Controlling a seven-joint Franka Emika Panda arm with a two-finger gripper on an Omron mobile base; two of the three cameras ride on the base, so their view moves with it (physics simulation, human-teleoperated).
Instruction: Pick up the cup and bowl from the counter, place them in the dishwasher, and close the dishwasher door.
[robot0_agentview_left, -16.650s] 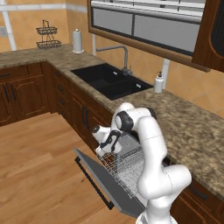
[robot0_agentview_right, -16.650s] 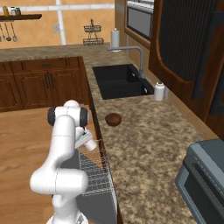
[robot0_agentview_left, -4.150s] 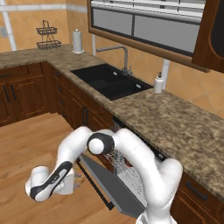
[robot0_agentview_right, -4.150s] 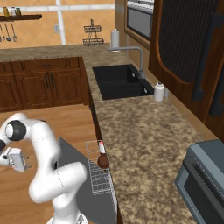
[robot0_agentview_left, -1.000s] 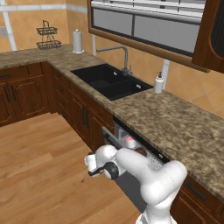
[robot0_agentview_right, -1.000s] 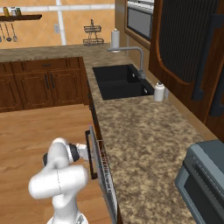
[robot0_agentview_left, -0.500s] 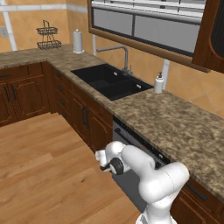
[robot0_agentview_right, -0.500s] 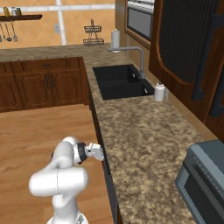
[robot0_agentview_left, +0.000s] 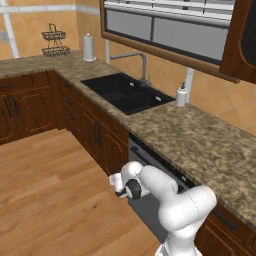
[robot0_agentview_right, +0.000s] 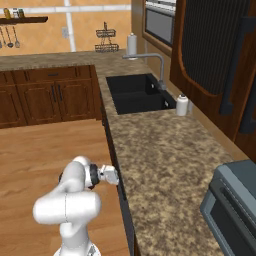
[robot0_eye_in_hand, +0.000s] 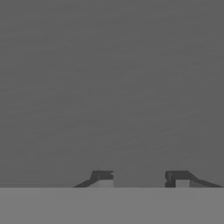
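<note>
Two spread fingertips of end effector against grey dishwasher door, door upright under counter, no legible writing.

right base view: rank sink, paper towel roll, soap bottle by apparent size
1. sink, by far the largest.
2. paper towel roll and soap bottle look about alike; the roll stands farther from the camera, so no ranking between them.

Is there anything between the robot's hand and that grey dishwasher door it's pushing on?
Nothing visible. The gripper faces the bare grey dishwasher door at close range, jaws apart and empty. From the left base view the door stands upright under the counter.
</note>
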